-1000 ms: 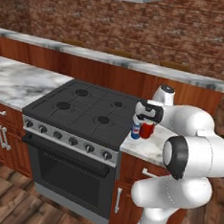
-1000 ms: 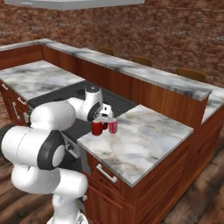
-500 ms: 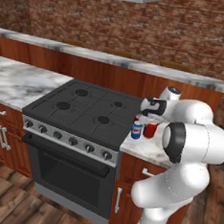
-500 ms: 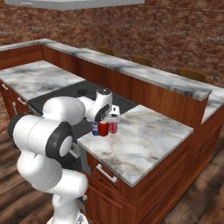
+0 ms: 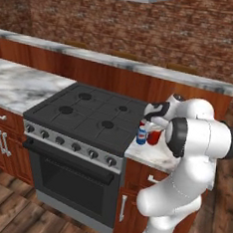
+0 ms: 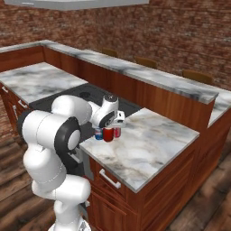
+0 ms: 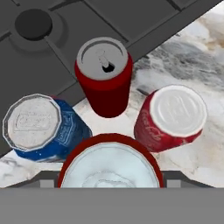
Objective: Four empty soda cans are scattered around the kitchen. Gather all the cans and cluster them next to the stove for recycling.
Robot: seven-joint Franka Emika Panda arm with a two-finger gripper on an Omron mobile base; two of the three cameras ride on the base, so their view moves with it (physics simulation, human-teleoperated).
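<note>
Your gripper [image 5: 149, 119] holds one of the red soda cans [image 7: 104, 81] between its fingers; all four stand upright, clustered just beside the stove [image 5: 83, 116].

Stove [image 5: 84, 113]: black top, steel front, dark oven door.
Blue can [image 7: 41, 127]: blue body, silver top.
Red cans [image 7: 104, 78]: red bodies, silver tops; one carries white script.
Counter [image 6: 149, 144]: white-grey marble.
Cabinets [image 6: 135, 207]: reddish-brown wood.
Wall [image 5: 146, 31]: red-brown brick.

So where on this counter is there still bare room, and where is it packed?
Crowded: the four soda cans cluster tight at the marble counter's corner beside the stove, under the gripper. Free: the marble counter from the cans to its far edge.
</note>
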